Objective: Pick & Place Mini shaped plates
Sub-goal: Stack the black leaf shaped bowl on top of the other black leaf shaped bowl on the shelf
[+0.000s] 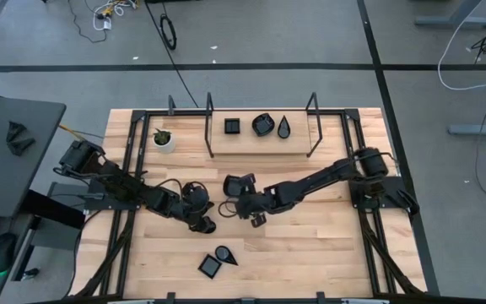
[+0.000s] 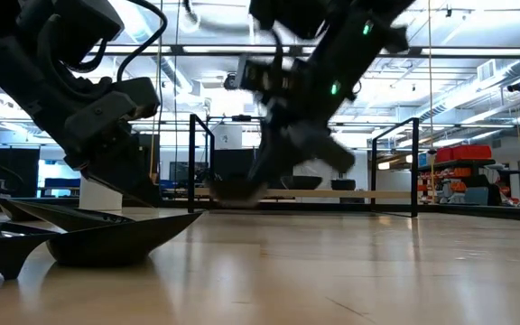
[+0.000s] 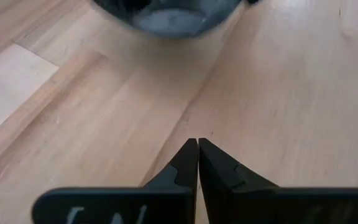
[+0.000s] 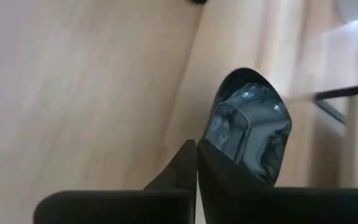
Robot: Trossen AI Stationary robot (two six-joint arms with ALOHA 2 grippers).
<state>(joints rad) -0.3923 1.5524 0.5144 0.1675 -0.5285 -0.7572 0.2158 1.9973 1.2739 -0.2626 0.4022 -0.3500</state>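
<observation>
A glossy black rounded plate (image 4: 253, 127) sits pinched at its rim in the right end effector (image 1: 241, 187), clenched on it at desk (image 1: 327, 245) centre. The right arm stretches in from three o'clock — low and extended. The left end effector (image 3: 197, 146), clenched empty, hovers over pale grained wood at nine o'clock of the plate.

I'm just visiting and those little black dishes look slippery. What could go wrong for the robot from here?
The right gripper is shut on just the rim of a glossy black plate, so the plate could slip out or twist as it is carried.

The left gripper, shut and empty, sits close to the right one in the middle of the table; the arms might bump.

Three plates already fill the raised shelf, so a careless placement could knock one.
</observation>
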